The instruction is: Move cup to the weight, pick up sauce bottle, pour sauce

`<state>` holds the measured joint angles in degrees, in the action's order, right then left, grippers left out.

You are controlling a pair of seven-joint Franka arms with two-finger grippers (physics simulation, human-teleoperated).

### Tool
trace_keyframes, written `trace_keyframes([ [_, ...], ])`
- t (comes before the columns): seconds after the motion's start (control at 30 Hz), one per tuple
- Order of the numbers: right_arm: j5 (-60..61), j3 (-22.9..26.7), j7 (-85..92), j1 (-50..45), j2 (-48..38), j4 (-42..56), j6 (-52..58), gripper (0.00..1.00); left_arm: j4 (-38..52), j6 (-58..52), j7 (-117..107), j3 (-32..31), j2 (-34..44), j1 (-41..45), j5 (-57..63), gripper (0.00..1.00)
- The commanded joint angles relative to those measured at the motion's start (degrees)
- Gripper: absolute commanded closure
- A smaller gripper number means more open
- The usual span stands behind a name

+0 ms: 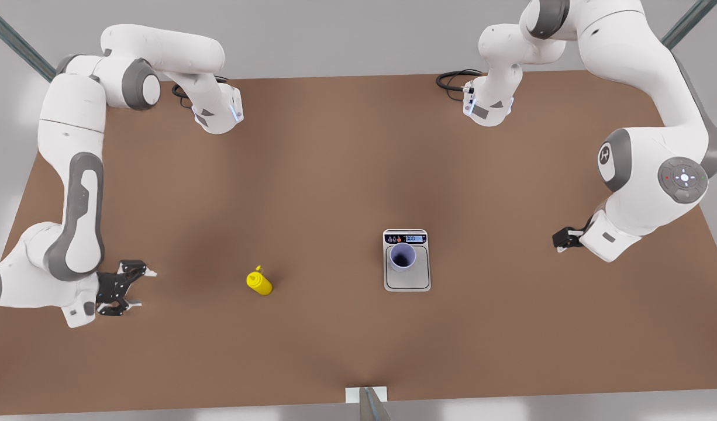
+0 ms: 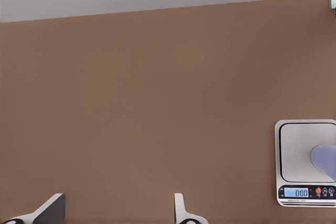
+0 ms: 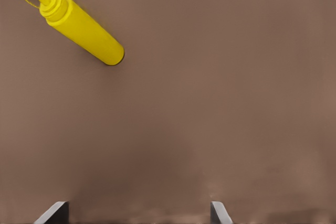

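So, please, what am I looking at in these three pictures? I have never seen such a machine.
These are two white robot arms at a brown table, drawn by a simulator. One picture looks down from above; the other two come from cameras on the arms' wrists. The left gripper, on the front view's right, is open and empty, near the scale. The lavender cup stands on that scale. The right gripper, on the front view's left, is also open and empty. The yellow sauce bottle stands upright on the table in front of it.
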<state>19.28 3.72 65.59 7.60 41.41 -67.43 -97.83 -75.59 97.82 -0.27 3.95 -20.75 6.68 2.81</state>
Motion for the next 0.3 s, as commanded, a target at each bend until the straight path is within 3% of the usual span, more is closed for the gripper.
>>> trace_keyframes([
  [0.0, -2.7, 0.6, -5.5, -1.9, -0.8, 0.6, -0.2, 0.0, 0.0, 0.0, 0.0, 0.0, 0.0, 0.0, 0.0, 0.0],
  [0.13, -10.6, 0.9, -49.5, -7.7, -20.0, -11.8, -2.6, 0.0, 0.0, 0.0, 0.0, 0.0, 0.1, 0.0, 0.0, 0.0],
  [0.2, -10.5, 0.8, -54.9, -8.7, -27.7, -17.0, -2.3, 0.0, 0.0, 0.0, 0.0, 0.0, 0.0, 0.0, 0.0, 0.0],
  [0.27, -10.5, 0.8, -54.9, -9.4, -29.0, -18.4, -2.3, 0.0, 0.0, 0.0, 0.0, 0.0, -0.1, 0.0, 0.0, 0.0],
])
